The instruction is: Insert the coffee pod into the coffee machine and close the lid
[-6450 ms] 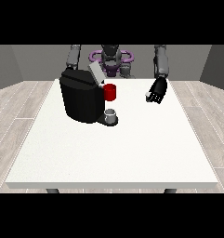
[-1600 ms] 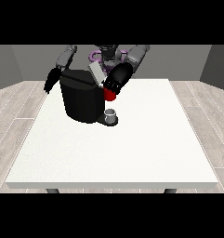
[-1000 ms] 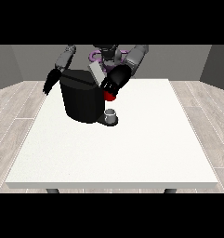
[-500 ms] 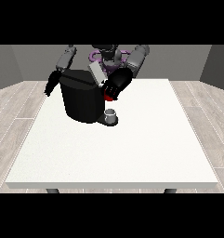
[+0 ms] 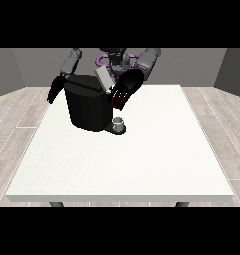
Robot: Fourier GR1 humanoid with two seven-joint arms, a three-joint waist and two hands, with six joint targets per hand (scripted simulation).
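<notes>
So here's what you've got. The black coffee machine [image 5: 87, 107] sits on the far left part of the white table [image 5: 141, 159], with its grey lid [image 5: 102, 78] tilted up and open on top. The hand at the view's right [image 5: 124, 88] is hanging right at the machine's front upper corner, just below that lid. Its fingers [image 5: 116, 99] point down and toward you, straight and a bit spread, not curled around anything you can see. It looks like it's up against the machine's face, but you can't really tell if it's touching or just in front of it. There's a sliver of a red thing at the machine [image 5: 119, 104] peeking out along the fingertips.

The other hand, at the view's left [image 5: 54, 89], is down beside the machine's far left side, hanging past the table edge. It's small and dark against the floor, so whether its fingers are spread or closed, you can't tell.

Down at the machine's base there's a little grey thing [image 5: 119, 121] standing on the drip platform. Could be a cup, could be something else, can't say. The pod itself doesn't plainly show anywhere.
</notes>
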